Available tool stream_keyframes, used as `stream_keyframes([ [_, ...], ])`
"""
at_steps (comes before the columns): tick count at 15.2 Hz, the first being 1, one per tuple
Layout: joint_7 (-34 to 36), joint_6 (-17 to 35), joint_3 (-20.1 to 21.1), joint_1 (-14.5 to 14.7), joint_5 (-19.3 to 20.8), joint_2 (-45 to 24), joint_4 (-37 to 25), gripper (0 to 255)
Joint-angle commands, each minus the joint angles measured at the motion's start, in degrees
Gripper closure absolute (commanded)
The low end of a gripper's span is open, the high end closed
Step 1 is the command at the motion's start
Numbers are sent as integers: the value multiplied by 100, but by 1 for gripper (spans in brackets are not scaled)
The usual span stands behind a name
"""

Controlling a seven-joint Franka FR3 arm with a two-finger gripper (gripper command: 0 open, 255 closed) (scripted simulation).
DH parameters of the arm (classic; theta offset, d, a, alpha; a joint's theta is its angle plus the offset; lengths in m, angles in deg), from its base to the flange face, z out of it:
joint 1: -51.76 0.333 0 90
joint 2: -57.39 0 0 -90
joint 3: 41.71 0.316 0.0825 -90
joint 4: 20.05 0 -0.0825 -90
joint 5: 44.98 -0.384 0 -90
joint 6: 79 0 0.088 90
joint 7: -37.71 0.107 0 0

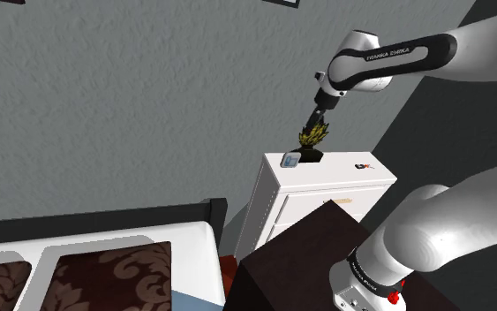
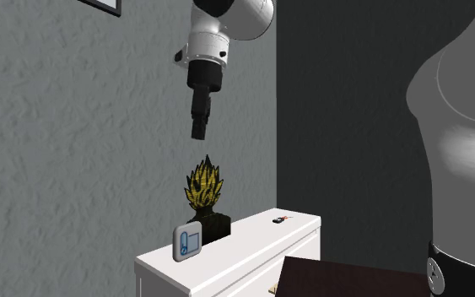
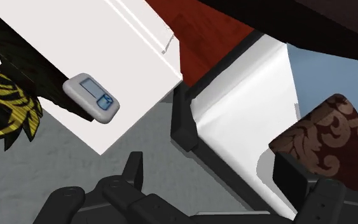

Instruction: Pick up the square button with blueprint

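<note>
Gripper (image 2: 198, 131) hangs high above the plant (image 2: 203, 187) - fingers apart, empty - likely to clear the leaves. Square button (image 2: 187, 242) stands just beside the pot, near the white dresser (image 2: 252, 245) corner.

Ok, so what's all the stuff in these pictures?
dresser: one, white, against the grey wall.
plant: one, yellow-and-black leaves, black pot, on the dresser by the wall.
square button: one, whitish with a blue picture, on the dresser beside the plant.
small object: one, red and black, farther along the dresser top; too small to name.
bed: one, white bedding, black frame, beside the dresser.
pillows: two, brown patterned, on the bed.
picture frames: two, dark, high on the wall.
stand: one, dark brown, next to the dresser.
arm: one, white, dark joints.
gripper: one, black, open, above the plant.
</note>
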Motion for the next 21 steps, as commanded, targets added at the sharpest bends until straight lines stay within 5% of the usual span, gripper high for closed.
stream_keyframes([
  [1, -470, 337, -233, 89, -136, -412, -42, 0],
  [10, -3084, 1268, -851, 313, -1799, -2706, -908, 0],
  [16, -4655, 1382, -429, -219, -2947, -4264, -1905, 0],
  [21, -5459, 1336, 15, -726, -3368, -5398, -2876, 0],
])
